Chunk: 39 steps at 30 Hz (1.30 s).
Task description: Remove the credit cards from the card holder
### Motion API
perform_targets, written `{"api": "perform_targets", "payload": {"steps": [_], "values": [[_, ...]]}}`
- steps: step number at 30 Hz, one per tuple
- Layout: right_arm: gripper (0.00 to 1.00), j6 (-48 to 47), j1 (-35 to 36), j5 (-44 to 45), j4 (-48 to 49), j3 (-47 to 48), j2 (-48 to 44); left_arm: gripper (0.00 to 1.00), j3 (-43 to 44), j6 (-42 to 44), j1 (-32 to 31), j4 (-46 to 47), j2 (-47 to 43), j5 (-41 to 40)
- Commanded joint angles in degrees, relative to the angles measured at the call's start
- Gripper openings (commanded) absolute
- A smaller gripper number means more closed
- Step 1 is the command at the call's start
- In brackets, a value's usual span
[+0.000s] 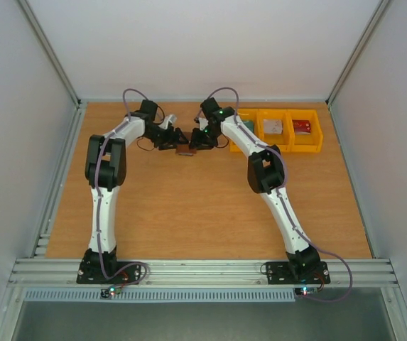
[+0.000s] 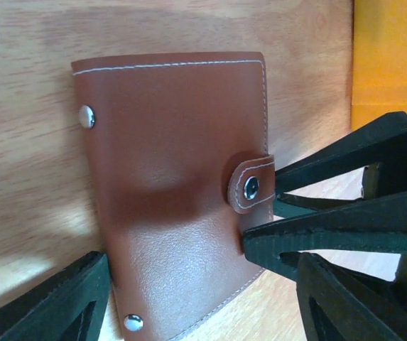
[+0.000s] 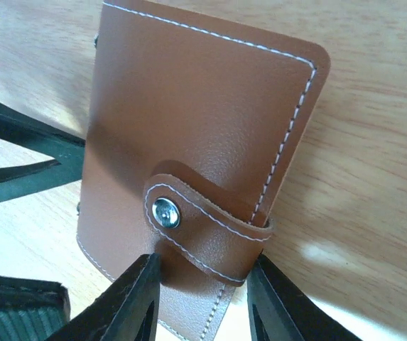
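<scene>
The brown card holder [image 1: 185, 150] lies folded shut at the table's back middle, its snap tab [image 2: 251, 186] fastened. It also shows in the left wrist view [image 2: 175, 163] and the right wrist view [image 3: 203, 106]. My left gripper [image 2: 199, 298] is open, its jaws straddling the holder's near end. My right gripper [image 3: 203, 298] is open, its jaws close on either side of the snap tab at the holder's edge. Its fingers [image 2: 345, 231] reach in from the right. A teal card [image 1: 248, 126], a whitish-grey card [image 1: 273, 127] and a red card [image 1: 302, 126] lie in the yellow bins.
Three yellow bins [image 1: 278, 141] stand in a row at the back right, just right of the right gripper; one bin's wall shows in the left wrist view [image 2: 391, 57]. The enclosure's walls border the wooden table.
</scene>
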Motion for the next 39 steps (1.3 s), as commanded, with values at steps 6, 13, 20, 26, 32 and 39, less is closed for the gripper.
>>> {"api": "perform_targets", "payload": {"steps": [6,13,20,26,32,39], "values": [[0.35,-0.69,-0.02,-7.34,6.83,-0.28,-0.20,0.65,-3.39,-5.34,-0.34,7.88,0.69,12.92],[0.25,-1.64,-0.02,-13.07,9.80,-3.18,-2.45,0.55,-9.59,-10.81,-0.39,22.03,-3.51,16.44],[0.02,-0.96,-0.02,-18.18,11.36,-8.55,-6.91,0.55,-10.20,-13.40,-0.44,23.78,-5.00,13.54],[0.01,0.72,-0.26,-12.96,14.42,-16.82,-13.89,0.62,-10.98,-8.50,0.27,18.63,-7.18,11.68],[0.01,-0.07,-0.81,-5.27,14.99,-21.72,-19.30,0.76,-15.68,-7.08,2.97,18.46,-11.80,13.45],[0.01,-2.81,-0.82,-3.15,13.35,-23.15,-25.01,0.81,-15.36,8.08,3.99,3.13,-18.81,10.92]]}}
